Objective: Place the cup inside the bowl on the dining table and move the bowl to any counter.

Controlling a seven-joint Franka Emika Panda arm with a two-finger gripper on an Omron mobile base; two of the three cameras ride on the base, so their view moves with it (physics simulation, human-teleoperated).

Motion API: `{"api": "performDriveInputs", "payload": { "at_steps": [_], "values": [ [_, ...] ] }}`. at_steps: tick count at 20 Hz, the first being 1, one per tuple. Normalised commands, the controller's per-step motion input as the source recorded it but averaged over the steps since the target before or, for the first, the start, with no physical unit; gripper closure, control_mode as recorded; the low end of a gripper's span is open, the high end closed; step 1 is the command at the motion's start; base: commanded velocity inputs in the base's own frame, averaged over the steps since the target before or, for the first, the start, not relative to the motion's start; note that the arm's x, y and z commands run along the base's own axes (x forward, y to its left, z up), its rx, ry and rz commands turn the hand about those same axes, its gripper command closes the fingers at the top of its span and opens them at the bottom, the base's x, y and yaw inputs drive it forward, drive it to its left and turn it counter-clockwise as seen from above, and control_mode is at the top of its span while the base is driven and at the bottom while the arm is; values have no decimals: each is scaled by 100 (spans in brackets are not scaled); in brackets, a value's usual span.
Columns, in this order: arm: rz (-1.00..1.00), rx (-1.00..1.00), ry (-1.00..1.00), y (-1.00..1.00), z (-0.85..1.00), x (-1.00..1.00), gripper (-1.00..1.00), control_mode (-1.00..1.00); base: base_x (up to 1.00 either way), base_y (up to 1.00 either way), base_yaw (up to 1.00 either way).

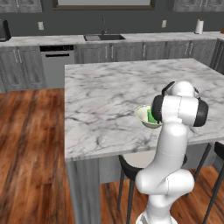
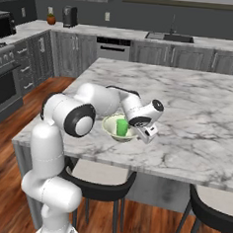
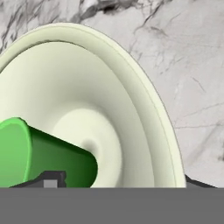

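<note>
One cup (image 2: 121, 127); one bowl (image 2: 111, 125); one dining table (image 2: 198, 115); two stools (image 2: 101, 175); one sink (image 2: 170, 37).

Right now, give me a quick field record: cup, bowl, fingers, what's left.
cup: upright inside the bowl
bowl: on the dining table, near its front edge
fingers: one at the cup's side, one past the bowl's rim; grip state unclear
counter: along the far wall, bowl not there yet
remaining: carry bowl to counter

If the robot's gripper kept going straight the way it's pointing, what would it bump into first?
Probably the bowl. The gripper is right at its rim and looks down into it, where the cup already sits. Depth is hard to judge, so one finger might touch the cup first.
</note>
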Motion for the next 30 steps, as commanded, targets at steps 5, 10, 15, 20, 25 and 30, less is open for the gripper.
{"api": "performDriveInputs", "payload": {
  "at_steps": [5, 10, 15, 20, 25, 30],
  "values": [
    [0, 0, 0, 0, 0, 0, 100, -100, 0, 0, 0],
    [0, 0, 0, 0, 0, -2, 100, -100, 0, 0, 0],
    [0, 3, -1, 0, 2, -3, 100, -100, 0, 0, 0],
    [0, 11, -3, 0, 8, 0, 100, -100, 0, 0, 0],
    [0, 10, -4, 0, 23, -12, 100, -100, 0, 0, 0],
    [0, 3, 0, 1, 23, -25, 100, -100, 0, 0, 0]
  ]
}}
